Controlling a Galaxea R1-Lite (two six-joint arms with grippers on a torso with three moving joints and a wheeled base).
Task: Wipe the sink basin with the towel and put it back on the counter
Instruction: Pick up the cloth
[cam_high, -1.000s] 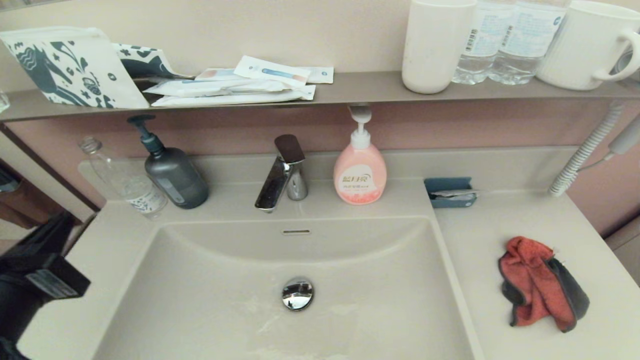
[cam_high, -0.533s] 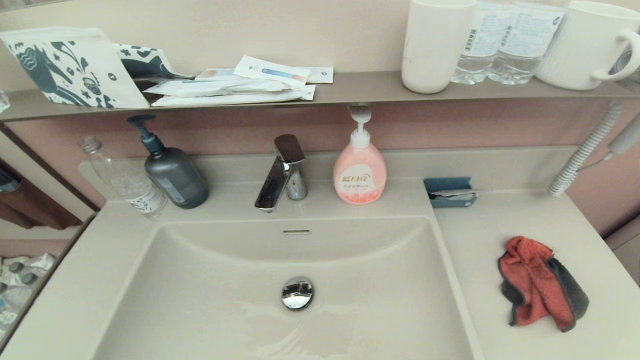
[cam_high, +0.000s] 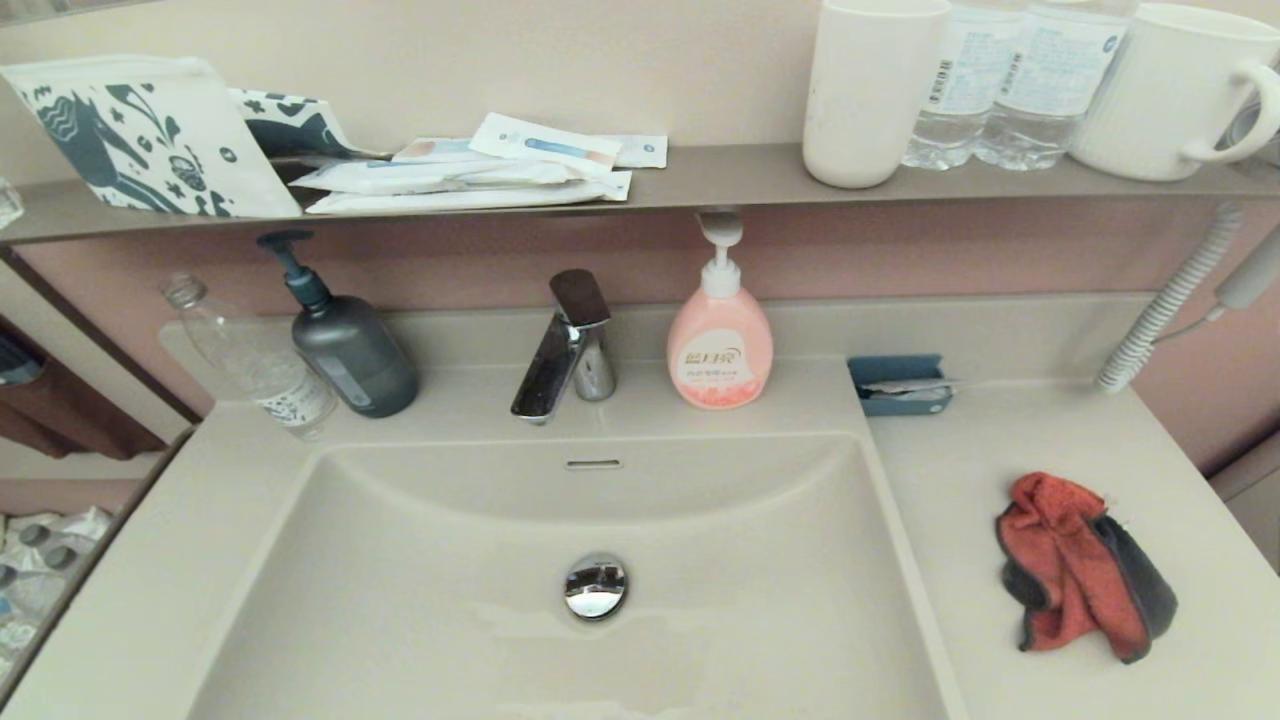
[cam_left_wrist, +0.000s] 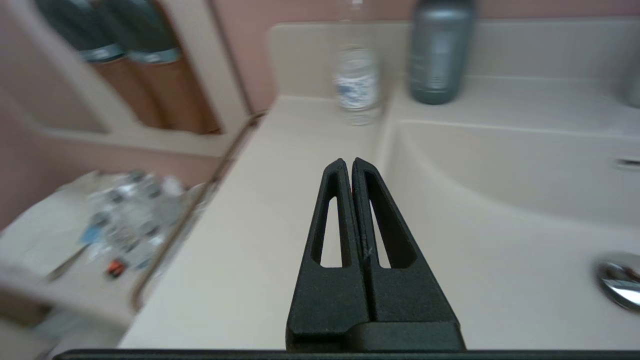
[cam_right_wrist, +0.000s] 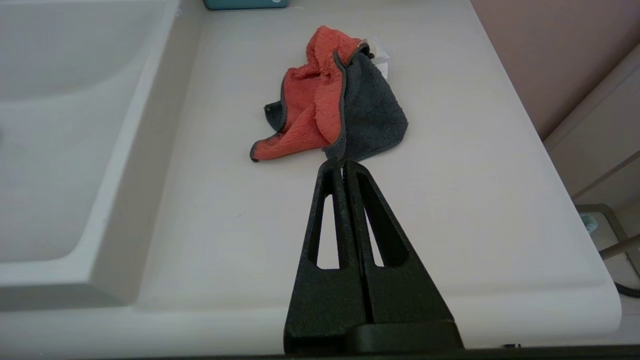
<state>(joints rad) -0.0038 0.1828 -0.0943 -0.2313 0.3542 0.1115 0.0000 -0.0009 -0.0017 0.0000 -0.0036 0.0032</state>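
Observation:
The red-orange and dark grey towel (cam_high: 1085, 570) lies crumpled on the beige counter (cam_high: 1000, 440) to the right of the sink basin (cam_high: 450, 560). The basin has a chrome drain plug (cam_high: 595, 587), an overflow slot (cam_high: 592, 464) and wet streaks near the plug. Neither gripper shows in the head view. In the right wrist view my right gripper (cam_right_wrist: 344, 162) is shut and empty, its tips just short of the towel (cam_right_wrist: 330, 105). My left gripper (cam_left_wrist: 348, 162) is shut and empty over the counter to the left of the basin (cam_left_wrist: 500, 190).
Behind the basin stand a chrome faucet (cam_high: 560, 350), a pink soap bottle (cam_high: 720, 345), a grey pump bottle (cam_high: 345, 345) and a clear bottle (cam_high: 255, 365). A blue tray (cam_high: 900, 385) sits at the back of the right counter. The shelf (cam_high: 700, 175) above carries cups, water bottles and a patterned pouch (cam_high: 130, 135).
The left arm, seen at the head view's left edge a second ago, has left that view. The towel has not moved.

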